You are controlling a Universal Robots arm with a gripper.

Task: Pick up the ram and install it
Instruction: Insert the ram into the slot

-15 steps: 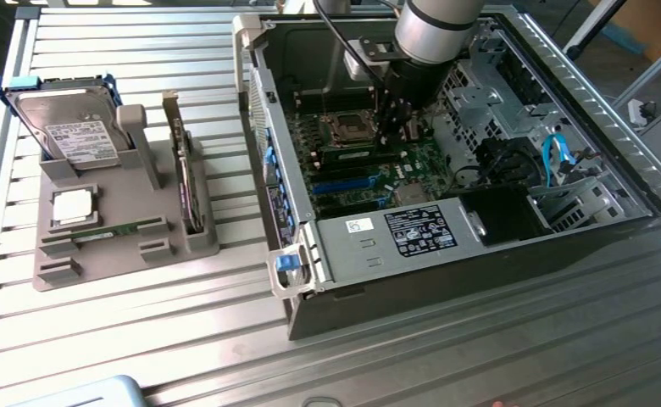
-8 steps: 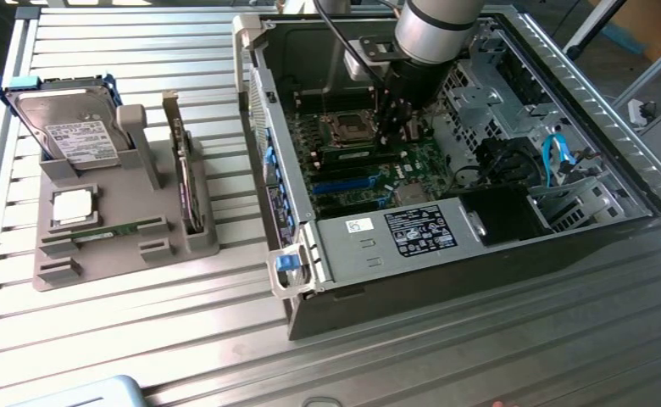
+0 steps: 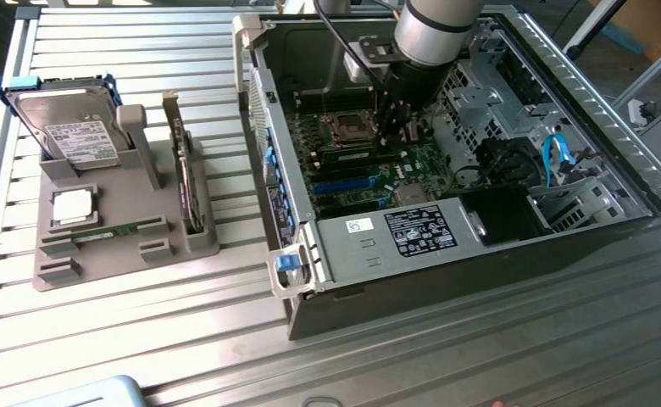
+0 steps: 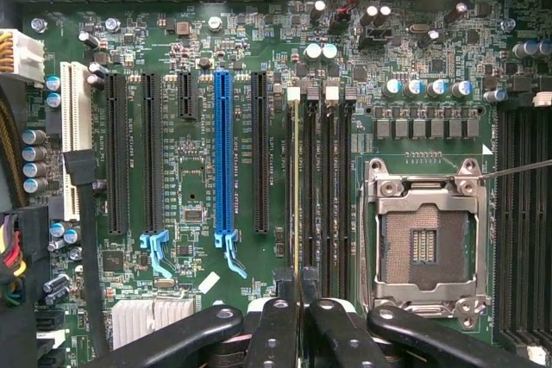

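My gripper (image 3: 394, 127) reaches down into the open computer case (image 3: 297, 246), just above the motherboard (image 3: 359, 174). In the wrist view the black fingers (image 4: 274, 327) are shut on the ram (image 4: 296, 187). It shows edge-on as a thin strip with a yellowish edge, and it lines up along one of the black memory slots (image 4: 332, 196) next to the CPU socket (image 4: 423, 243). I cannot tell whether it is touching the slot. A second green ram stick (image 3: 121, 230) stands on its long edge in the grey holder (image 3: 104, 254) on the exterior view's left.
The holder also carries a silver hard drive (image 3: 73, 134) and an upright expansion card (image 3: 181, 174). Inside the case are the power supply (image 3: 415, 231), a drive cage (image 3: 500, 85) and blue cables (image 3: 552, 157). A blue expansion slot (image 4: 222, 157) and several black ones lie beside the memory slots.
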